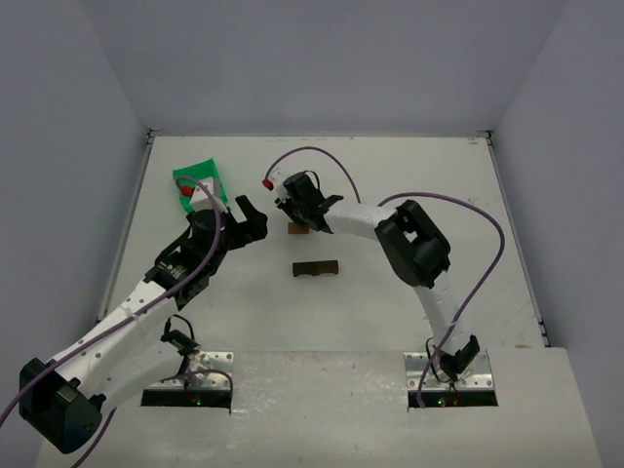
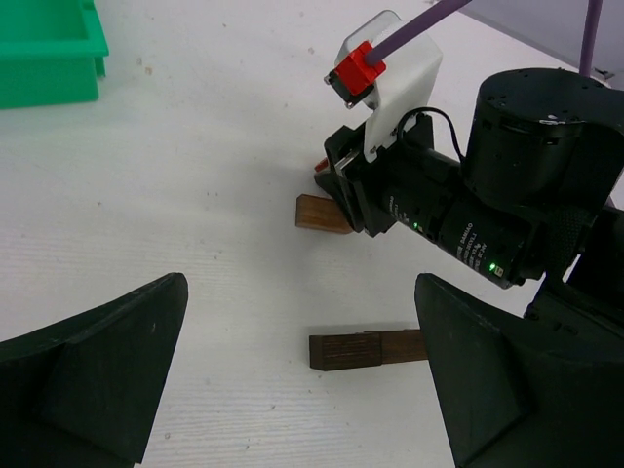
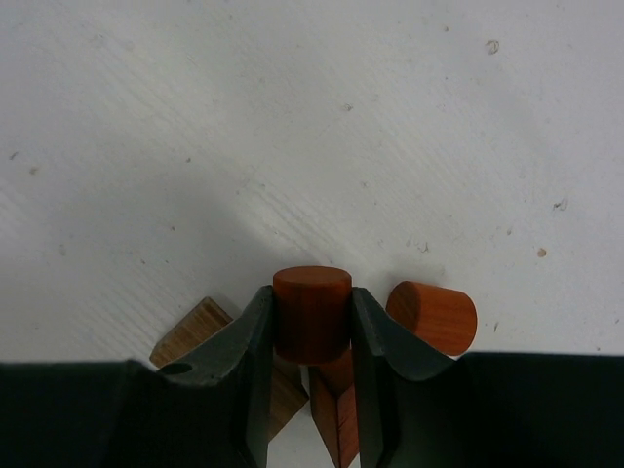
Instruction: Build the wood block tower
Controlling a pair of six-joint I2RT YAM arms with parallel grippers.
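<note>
Right fingers (image 3: 375, 341) pinch an orange cylinder (image 3: 312, 312), second cylinder (image 3: 434, 317) just beside.

the cylinder (image 3: 311, 312) is smooth wood, the plank (image 2: 366, 349) grained, the table (image 3: 292, 117) matt white.

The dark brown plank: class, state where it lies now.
In the top view the plank lies flat near the middle, just below the lighter brown block at the right gripper and right of the left gripper.
</note>
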